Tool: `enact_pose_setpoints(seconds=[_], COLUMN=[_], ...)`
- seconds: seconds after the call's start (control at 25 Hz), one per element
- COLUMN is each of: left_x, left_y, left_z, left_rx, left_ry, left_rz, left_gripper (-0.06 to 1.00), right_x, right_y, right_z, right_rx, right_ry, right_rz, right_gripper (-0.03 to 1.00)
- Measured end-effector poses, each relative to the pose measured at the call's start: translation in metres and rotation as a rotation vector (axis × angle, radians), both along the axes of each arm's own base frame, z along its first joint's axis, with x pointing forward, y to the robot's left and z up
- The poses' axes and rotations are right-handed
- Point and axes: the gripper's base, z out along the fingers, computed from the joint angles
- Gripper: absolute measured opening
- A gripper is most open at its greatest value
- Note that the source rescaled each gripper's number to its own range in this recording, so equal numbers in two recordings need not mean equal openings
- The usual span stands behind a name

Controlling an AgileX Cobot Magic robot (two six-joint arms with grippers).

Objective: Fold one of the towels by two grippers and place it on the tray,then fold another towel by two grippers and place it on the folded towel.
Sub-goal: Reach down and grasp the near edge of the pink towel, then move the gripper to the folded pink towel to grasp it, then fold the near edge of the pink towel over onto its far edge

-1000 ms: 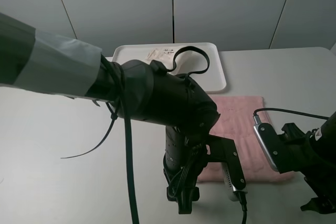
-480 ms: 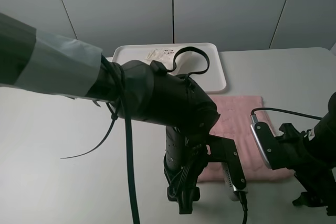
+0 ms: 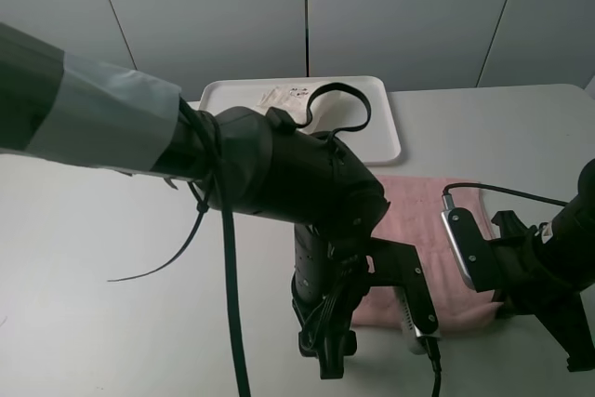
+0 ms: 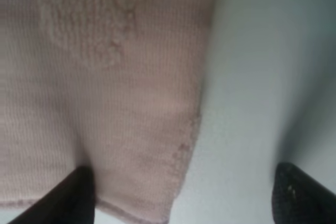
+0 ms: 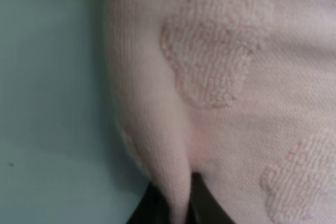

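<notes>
Right claw (image 5: 177, 205) pinches pink towel (image 5: 226, 77) edge; left claw (image 4: 186, 195) spread, towel corner edge between jaws, not yet gripped.

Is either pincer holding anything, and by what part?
Right pincer grips the pink towel by a pinched fold at its edge. Left pincer is open, holding nothing.

Towel (image 3: 423, 216) on table (image 3: 93, 258), before tray (image 3: 376, 113)

The pale pink towel (image 3: 423, 216) carries raised, cloud-like embossed patches of looped terry, the table (image 3: 112, 248) is pale grey-white, the tray (image 3: 390, 132) is plain white, and the black arm (image 3: 288, 183) is wrapped in grey tape (image 3: 93, 118).
</notes>
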Motion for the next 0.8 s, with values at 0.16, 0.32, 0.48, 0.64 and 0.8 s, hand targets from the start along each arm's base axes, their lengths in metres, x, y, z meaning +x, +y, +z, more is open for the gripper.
enact_pose_setpoints(seconds=[0.16, 0.32, 0.48, 0.64, 0.8], left_x=[0.0010, 0.0019, 0.0023, 0.0052, 0.0094], left_y=[-0.0020, -0.0035, -0.0036, -0.0031, -0.0012], left_z=[0.0001, -0.0015, -0.0056, -0.0056, -0.0056], left_rx=[-0.023, -0.038, -0.033, -0.013, 0.009], left_ry=[-0.010, -0.018, -0.020, -0.055, -0.101], left_rz=[0.036, 0.047, 0.047, 0.082, 0.094], left_gripper=[0.78, 0.53, 0.52, 0.44, 0.11], right_x=[0.0002, 0.0002, 0.0002, 0.0002, 0.0002], right_y=[0.0000, 0.0000, 0.0000, 0.0000, 0.0000], right_z=[0.0000, 0.0000, 0.0000, 0.0000, 0.0000], right_rx=[0.001, 0.000, 0.001, 0.001, 0.001], right_ry=[-0.002, -0.002, -0.002, -0.001, -0.001], right_rz=[-0.002, -0.010, -0.019, -0.034, -0.038], right_gripper=[0.01, 0.01, 0.01, 0.01, 0.01])
